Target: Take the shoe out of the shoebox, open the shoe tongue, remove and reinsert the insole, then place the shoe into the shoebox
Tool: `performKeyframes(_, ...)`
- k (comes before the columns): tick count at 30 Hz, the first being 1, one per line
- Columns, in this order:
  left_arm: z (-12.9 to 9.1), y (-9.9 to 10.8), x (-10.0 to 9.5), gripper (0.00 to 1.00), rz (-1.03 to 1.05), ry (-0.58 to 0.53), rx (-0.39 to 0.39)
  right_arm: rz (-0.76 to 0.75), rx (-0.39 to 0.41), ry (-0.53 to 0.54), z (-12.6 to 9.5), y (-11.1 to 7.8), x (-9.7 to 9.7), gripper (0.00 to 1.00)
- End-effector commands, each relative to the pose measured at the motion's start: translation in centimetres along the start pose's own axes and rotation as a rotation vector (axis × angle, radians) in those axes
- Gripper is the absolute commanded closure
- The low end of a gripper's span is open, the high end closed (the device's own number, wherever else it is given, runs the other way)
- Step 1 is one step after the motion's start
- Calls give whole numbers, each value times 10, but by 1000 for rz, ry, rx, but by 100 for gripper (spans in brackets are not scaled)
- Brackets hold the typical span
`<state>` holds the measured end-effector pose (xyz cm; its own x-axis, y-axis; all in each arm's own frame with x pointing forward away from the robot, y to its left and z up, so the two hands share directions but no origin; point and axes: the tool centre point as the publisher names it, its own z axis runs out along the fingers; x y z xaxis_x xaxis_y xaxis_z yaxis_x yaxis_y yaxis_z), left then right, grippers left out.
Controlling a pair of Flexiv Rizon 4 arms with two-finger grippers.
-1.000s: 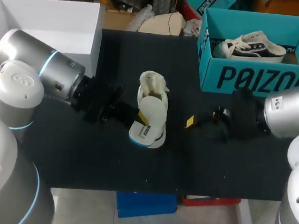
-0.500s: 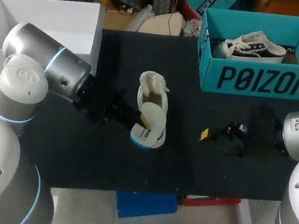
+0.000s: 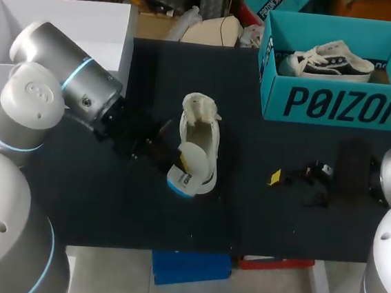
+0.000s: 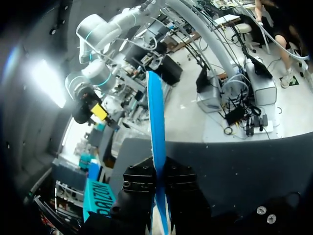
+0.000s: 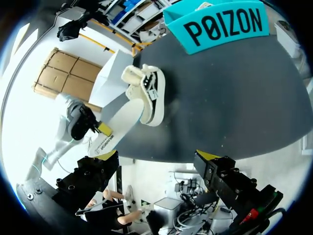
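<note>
Insole (image 3: 191, 158) clamped in left jaws, angled over shoe (image 3: 211, 128).

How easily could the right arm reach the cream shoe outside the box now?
Probably easily: the right gripper is open and empty, and only bare table lies between it and the shoe. The left gripper, shut on the insole, is at the shoe's other side.
</note>
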<state>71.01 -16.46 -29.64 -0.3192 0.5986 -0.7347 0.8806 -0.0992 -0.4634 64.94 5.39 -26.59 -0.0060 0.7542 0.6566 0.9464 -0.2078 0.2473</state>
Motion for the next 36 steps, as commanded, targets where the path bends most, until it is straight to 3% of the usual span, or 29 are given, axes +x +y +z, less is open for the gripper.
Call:
performKeyframes(1, 2, 6, -4, 100, -7, 51, 8, 1, 0, -3, -1, 0, 1, 0)
performKeyframes(7, 6, 16, 3, 100, -2, 78, 4, 1, 0, -3, -1, 0, 1, 0)
performKeyframes(9, 9, 19, 4, 100, -12, 40, 44, 1, 0, -3, -1, 0, 1, 0)
performKeyframes(11, 11, 24, 6, 100, 6, 71, 19, 1, 0, -3, -1, 0, 1, 0)
performKeyframes(20, 16, 44, 7, 100, 13, -2, 41, 1, 0, -3, -1, 0, 1, 0)
performKeyframes(36, 16, 85, 3, 100, 42, 15, -18, 1, 0, -3, -1, 0, 1, 0)
